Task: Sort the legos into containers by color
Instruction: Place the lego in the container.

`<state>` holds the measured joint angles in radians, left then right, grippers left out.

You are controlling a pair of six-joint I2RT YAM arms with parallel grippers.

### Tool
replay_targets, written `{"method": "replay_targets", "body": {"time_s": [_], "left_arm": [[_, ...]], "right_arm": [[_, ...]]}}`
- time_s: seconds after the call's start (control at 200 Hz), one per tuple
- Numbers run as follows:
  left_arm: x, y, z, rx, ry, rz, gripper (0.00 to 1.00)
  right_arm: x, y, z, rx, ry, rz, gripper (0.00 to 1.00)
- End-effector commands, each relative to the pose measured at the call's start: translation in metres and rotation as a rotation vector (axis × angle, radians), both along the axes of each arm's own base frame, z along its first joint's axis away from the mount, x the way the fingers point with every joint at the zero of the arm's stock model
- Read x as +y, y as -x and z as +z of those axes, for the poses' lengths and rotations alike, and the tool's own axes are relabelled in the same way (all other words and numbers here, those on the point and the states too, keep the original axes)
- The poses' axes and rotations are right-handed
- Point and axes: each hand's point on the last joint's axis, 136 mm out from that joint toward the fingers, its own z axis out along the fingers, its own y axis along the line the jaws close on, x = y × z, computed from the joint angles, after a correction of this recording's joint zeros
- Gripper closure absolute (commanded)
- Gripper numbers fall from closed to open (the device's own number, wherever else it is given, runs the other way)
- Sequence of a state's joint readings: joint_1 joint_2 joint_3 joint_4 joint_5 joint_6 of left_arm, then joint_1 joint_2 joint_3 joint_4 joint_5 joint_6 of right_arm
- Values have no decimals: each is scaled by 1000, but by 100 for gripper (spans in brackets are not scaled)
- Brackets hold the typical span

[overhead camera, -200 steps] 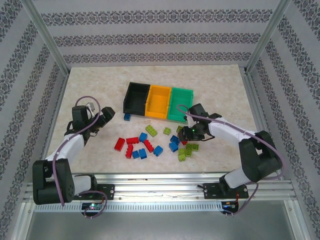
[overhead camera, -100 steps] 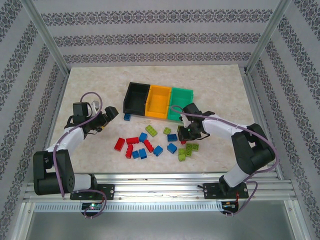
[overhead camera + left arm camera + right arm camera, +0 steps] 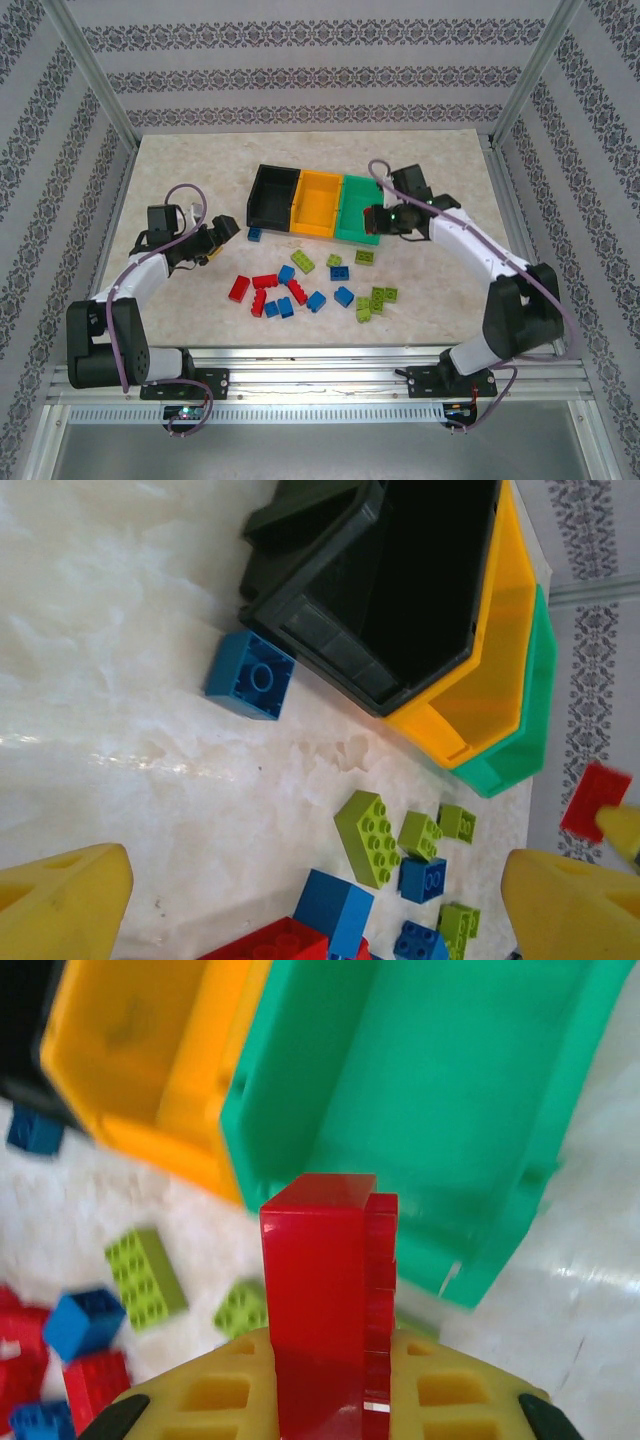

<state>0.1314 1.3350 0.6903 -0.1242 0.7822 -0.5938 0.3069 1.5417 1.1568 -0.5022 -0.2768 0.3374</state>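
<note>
Well, the right gripper (image 3: 380,220) is clenched on a red brick (image 3: 325,1290), pinched upright between its yellow fingers (image 3: 200,1400). It hangs at the near rim of the green bin (image 3: 352,200), toward that bin's right corner. From the wrist, the brick stands against the bin's front wall, with the green floor beyond it. The orange bin (image 3: 318,205) touches the green one on its left, and the black bin (image 3: 272,195) touches the orange one. The three make a row across the middle of the table (image 3: 440,180).

The left gripper (image 3: 224,231) is spread wide and grasps nothing. It sits low over the table, left of the black bin and pointing toward it. A lone blue brick (image 3: 250,674) lies just beside the black bin's near corner, between that gripper and the bins.

The other bricks (image 3: 300,285) are strewn on the table in front of the bins, between the two arms. Reds and blues lie mostly to the left, and lime ones (image 3: 377,300) are bunched to the right. A few more lime and blue pieces lie nearer the green bin, below the raised brick.
</note>
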Motion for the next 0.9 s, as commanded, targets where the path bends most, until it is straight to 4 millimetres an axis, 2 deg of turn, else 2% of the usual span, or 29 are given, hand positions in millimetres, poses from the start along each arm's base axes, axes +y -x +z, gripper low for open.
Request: {"method": "replay_targets", "body": {"time_s": [0.0, 0.075, 0.205, 0.33, 0.51, 0.665, 0.784, 0.894], "left_arm": [[-14, 3, 8, 4, 13, -71, 5], [-17, 6, 10, 3, 3, -87, 5], [-20, 14, 11, 5, -24, -102, 5], [-22, 17, 10, -3, -36, -108, 5], [-29, 18, 5, 21, -38, -138, 5], [-37, 29, -3, 105, -58, -183, 8], [-29, 46, -20, 260, -157, -161, 8], [-28, 64, -30, 364, -203, -185, 10]], "right_arm": [[1, -28, -4, 22, -48, -35, 77], [3, -40, -3, 22, -56, -32, 61], [10, -40, -2, 23, -72, -10, 55], [7, -25, -3, 10, -78, -2, 54], [-5, 13, -9, -16, -44, 10, 53], [-16, 43, -27, 6, 13, 10, 54], [-26, 52, -38, 15, 35, -23, 55], [-24, 53, -42, 27, 31, -20, 55]]}}
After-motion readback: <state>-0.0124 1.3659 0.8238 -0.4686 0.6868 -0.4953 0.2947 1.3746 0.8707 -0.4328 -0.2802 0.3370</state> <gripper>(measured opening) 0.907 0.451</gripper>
